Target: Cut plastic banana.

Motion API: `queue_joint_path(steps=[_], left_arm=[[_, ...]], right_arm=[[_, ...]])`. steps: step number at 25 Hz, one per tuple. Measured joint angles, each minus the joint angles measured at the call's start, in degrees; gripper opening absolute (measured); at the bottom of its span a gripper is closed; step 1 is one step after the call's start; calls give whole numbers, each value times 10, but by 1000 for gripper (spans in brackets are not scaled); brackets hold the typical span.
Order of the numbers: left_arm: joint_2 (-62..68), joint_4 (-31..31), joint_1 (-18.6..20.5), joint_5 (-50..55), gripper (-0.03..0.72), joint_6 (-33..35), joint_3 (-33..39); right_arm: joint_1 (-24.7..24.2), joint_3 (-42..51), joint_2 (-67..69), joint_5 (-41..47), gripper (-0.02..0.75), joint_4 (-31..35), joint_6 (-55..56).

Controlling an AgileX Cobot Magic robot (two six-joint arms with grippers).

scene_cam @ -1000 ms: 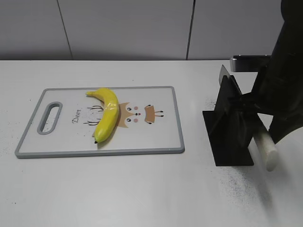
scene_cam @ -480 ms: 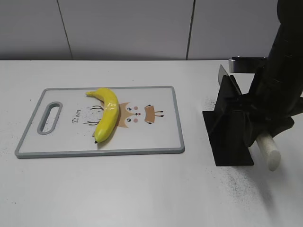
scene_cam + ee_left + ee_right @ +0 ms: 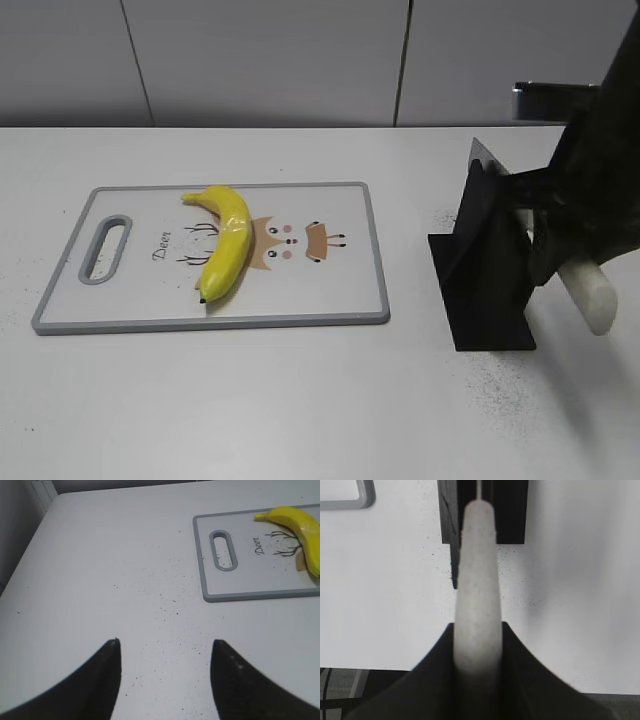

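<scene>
"Deer" marks the cutting board point(image 3: 330, 300) (banana point(image 3: 227, 251) atop); right jaws clamp knife handle point(image 3: 477, 590), left's parted.

We find the plastic banana point(image 3: 225, 241) lying on the cutting board point(image 3: 340, 300), about at the board's middle — its upper end toward the far edge, its lower end toward the near edge. The board's handle slot point(image 3: 105, 249) sits at its left end, left of the banana. Well apart to the right on the table point(image 3: 300, 400) stands the knife stand point(image 3: 485, 270) — just right of it we see the knife handle point(image 3: 588, 288).
</scene>
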Motion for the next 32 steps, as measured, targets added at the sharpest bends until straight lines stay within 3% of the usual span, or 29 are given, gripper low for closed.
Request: queue_joint_path(steps=[9,20,32], left_arm=[[0,0,0,0,534,1,0],[6,-7,0,-9,534,3,-6],[275,-65,0,-141,534,82,-80]], right_arm=[[0,-17,-57,7,156,-19,6],[0,-120,-63,35,156,-27,-45],[0,-253,5,44,156,-31,-245]])
